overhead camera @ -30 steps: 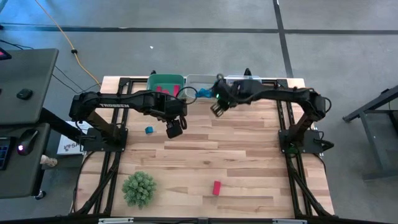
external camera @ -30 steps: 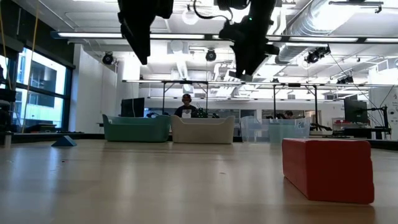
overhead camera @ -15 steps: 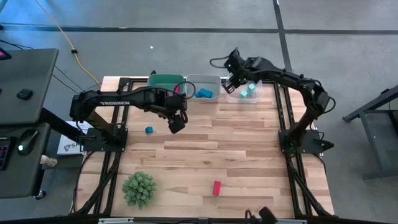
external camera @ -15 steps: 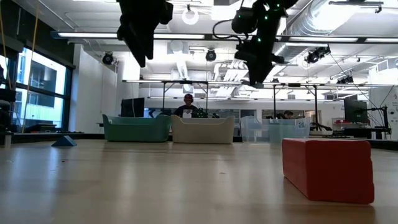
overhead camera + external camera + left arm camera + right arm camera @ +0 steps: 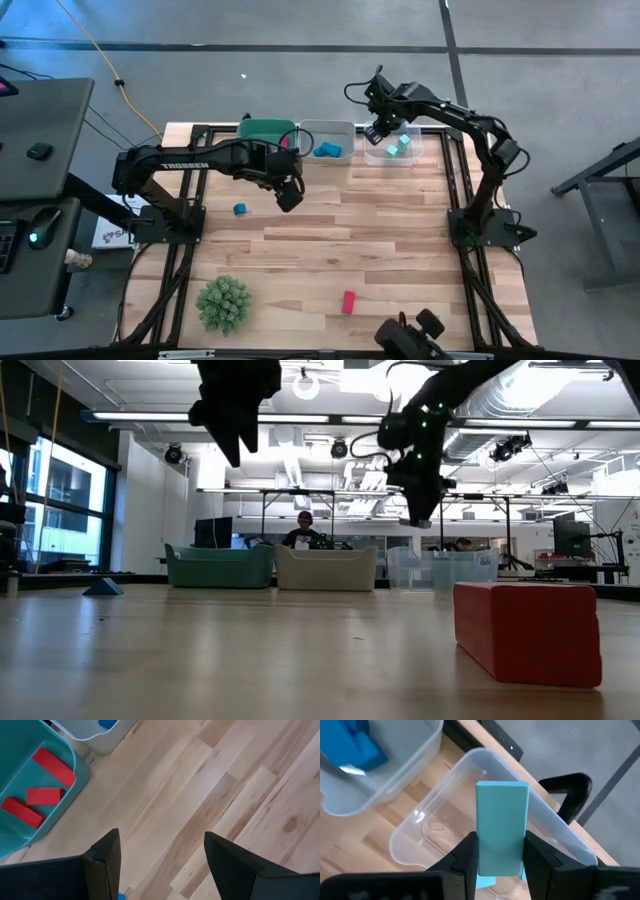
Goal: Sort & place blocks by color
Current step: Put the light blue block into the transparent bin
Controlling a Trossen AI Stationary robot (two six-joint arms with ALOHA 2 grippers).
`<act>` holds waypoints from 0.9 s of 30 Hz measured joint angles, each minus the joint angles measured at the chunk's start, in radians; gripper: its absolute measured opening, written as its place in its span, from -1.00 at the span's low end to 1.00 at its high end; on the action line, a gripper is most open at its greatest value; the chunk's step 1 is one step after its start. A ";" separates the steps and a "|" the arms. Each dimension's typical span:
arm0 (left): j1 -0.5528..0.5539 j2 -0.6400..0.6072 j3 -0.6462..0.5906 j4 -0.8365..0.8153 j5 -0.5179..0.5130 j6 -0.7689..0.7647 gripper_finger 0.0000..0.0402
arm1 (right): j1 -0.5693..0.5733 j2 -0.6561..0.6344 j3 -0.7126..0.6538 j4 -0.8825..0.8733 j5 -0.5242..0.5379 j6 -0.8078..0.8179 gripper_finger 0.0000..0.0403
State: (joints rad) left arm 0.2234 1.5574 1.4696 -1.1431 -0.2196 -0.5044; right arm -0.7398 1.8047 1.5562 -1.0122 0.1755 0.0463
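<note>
My right gripper (image 5: 378, 130) is above the clear bin (image 5: 393, 146) at the table's far edge, shut on a light teal bar (image 5: 502, 820). Teal blocks (image 5: 400, 146) lie in that bin. The green bin (image 5: 267, 135) holds red blocks (image 5: 42, 795) and the white bin (image 5: 327, 140) holds blue blocks (image 5: 357, 745). My left gripper (image 5: 288, 195) hovers open and empty over the bare wood just near of the green bin; it also shows in the left wrist view (image 5: 161, 837). A blue block (image 5: 240, 209) and a red block (image 5: 348, 302) lie on the table. My right gripper pinches the teal bar between its two fingers (image 5: 467, 855), on the bar's two long sides near its lower end (image 5: 501, 862). The bar runs along the fingers and sticks out past their tips. It is lifted clear, over the clear bin's inside.
A green spiky ball (image 5: 223, 303) sits near the table's near left corner. A dark object (image 5: 410, 335) shows at the near edge. The three bins stand side by side along the far edge. Bare wood lies between the bins and the red block (image 5: 527, 632).
My right gripper has carried the teal bar from the wood just near of the bins toward the far right, over the clear bin. My left gripper has drifted slightly toward the far right, still open. A dark object has come into view at the near edge.
</note>
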 joint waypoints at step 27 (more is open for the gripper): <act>0.000 0.000 0.000 0.000 0.000 -0.087 0.03 | -0.092 0.246 -0.001 0.030 -0.178 -0.100 -0.51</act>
State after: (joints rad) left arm 0.2234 1.5574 1.4696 -1.1427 -0.2199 -0.5919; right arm -0.8317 2.0510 1.5551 -0.9820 -0.0026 -0.0533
